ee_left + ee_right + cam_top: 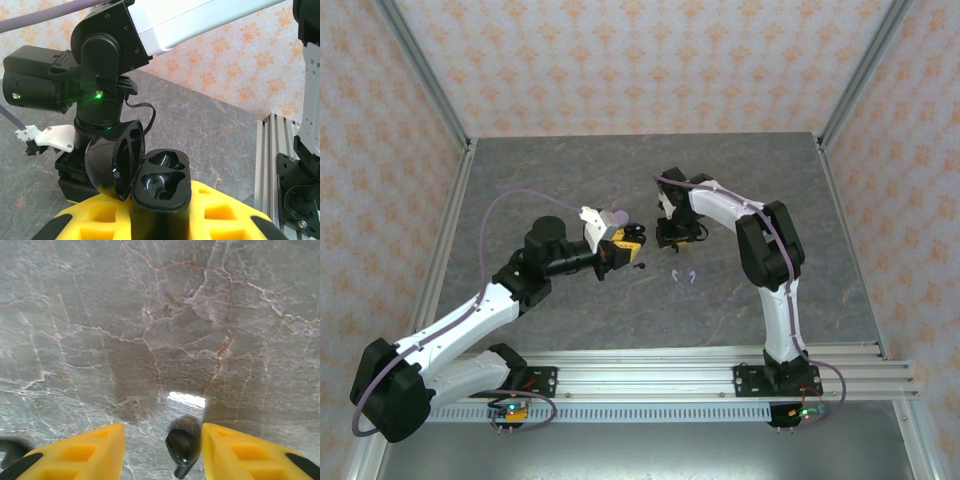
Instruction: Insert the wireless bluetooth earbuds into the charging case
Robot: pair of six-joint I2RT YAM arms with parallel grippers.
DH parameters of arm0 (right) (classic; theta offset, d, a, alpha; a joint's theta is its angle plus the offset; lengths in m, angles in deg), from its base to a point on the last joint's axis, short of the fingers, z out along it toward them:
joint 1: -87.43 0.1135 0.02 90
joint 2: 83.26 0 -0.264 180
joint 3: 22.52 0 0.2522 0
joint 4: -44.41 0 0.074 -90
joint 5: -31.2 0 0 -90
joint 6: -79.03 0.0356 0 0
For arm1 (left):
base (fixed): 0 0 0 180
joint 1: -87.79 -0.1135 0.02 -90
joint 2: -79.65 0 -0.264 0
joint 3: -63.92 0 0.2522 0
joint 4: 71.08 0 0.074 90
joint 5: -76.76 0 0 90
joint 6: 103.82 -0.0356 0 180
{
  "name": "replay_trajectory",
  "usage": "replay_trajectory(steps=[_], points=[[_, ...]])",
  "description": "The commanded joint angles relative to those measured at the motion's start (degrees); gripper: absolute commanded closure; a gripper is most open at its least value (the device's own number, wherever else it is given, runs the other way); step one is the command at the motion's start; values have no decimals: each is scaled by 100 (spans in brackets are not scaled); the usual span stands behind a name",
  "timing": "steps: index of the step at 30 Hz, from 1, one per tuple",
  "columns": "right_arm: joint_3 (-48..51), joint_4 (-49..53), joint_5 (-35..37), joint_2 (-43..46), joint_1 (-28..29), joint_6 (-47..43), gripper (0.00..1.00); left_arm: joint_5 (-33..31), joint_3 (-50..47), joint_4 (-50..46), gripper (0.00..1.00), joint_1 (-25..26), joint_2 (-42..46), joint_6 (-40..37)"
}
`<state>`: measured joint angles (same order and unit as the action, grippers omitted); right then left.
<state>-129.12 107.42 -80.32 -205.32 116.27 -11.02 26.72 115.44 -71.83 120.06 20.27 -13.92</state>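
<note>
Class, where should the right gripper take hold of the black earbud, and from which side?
Across its rounded head, coming straight down: the black earbud lies on the table inside the open right gripper, and its head is broad while the stem is thin.

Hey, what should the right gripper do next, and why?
Probably close the right gripper on the black earbud: it sits between the open jaws, unclamped. The left gripper holds the black charging case open, sockets empty.

L claw (pixel 628 243) clamped, R claw (pixel 677 238) agape, arms bent inward
</note>
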Motion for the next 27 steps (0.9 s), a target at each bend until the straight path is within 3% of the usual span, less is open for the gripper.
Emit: replay_trajectory(steps=[1, 16, 23, 27], points=[[-38, -137, -106, 325, 34, 124, 56, -50, 47, 61, 89, 26, 84, -143], [314, -122, 742, 653, 246, 686, 56, -63, 12, 85, 89, 27, 119, -143], [362, -114, 1459, 571, 431, 1483, 60, -77, 12, 72, 89, 31, 141, -156], [350, -118, 1503, 507, 456, 1654, 60, -76, 12, 61, 89, 26, 154, -159]])
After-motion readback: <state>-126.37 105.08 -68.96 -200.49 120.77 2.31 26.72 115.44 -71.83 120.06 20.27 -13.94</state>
